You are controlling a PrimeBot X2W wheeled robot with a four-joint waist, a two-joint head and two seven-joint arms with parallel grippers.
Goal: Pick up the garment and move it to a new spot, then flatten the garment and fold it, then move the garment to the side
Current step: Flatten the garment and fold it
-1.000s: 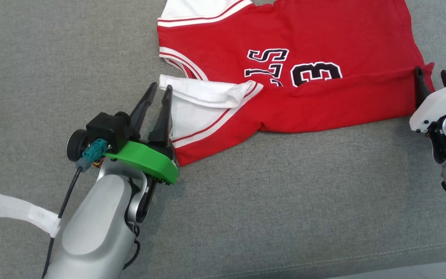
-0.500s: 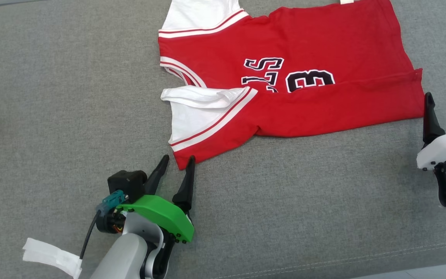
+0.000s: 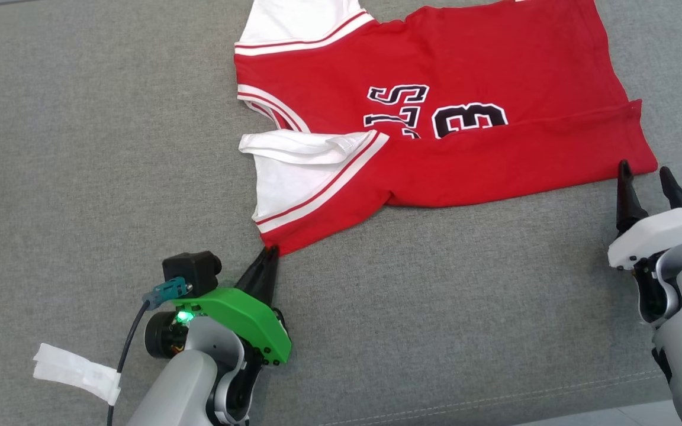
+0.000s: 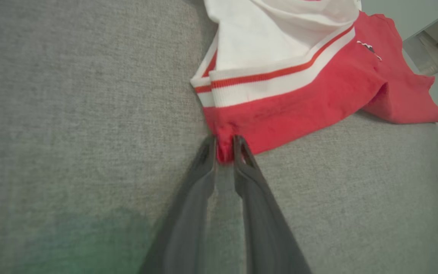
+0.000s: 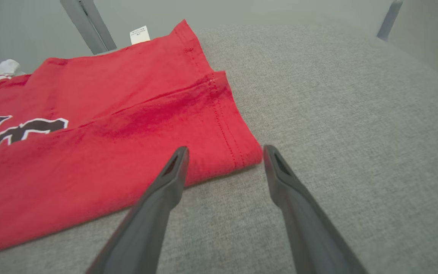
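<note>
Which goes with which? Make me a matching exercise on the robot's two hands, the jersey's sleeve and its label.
1 left hand
2 right hand
3 sleeve
4 label

A white with red-striped trim
B open, by the hem corner
C shut on a red corner of the jersey
D small tag sticking out at the far edge

Pairs: 1-C, 2-B, 3-A, 4-D

Support surface: grey woven upholstery (image 3: pixel 80 148), flat, with a stitched seam (image 3: pixel 495 398) running along its near edge, well below the jersey. One item lies directly on it: a red jersey (image 3: pixel 495 165), spread out with its lower portion folded over itself. White sleeves (image 3: pixel 290 177) form the jersey's left end. Black-and-white lettering (image 3: pixel 471 118) sits at the jersey's centre. The upholstery extends left, right and below the jersey.
</note>
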